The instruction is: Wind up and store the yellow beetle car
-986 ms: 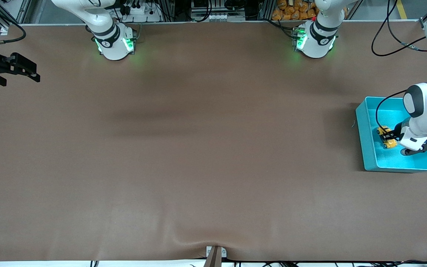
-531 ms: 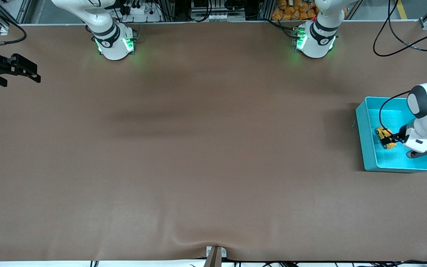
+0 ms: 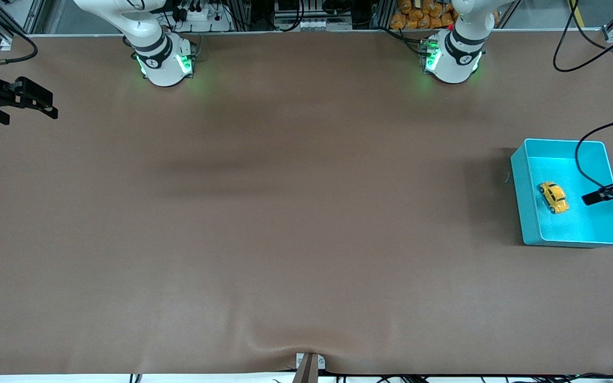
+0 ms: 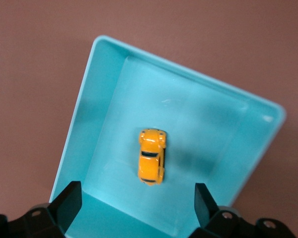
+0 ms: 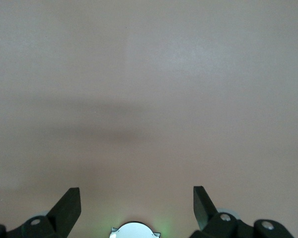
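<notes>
Yellow beetle car (image 3: 553, 197) lying free in turquoise bin (image 3: 524, 202), below spread left gripper (image 4: 135, 202) hovering over the bin. Right gripper (image 5: 137, 204) spread, waiting above bare table (image 3: 285, 213).

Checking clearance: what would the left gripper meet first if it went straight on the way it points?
Probably the turquoise bin: the open left gripper points into it, with the yellow beetle car just ahead, though depth is unclear.

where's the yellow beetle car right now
The yellow beetle car sits on the floor of the turquoise bin at the left arm's end of the table, near the bin's middle, free of the open left gripper above it.
</notes>
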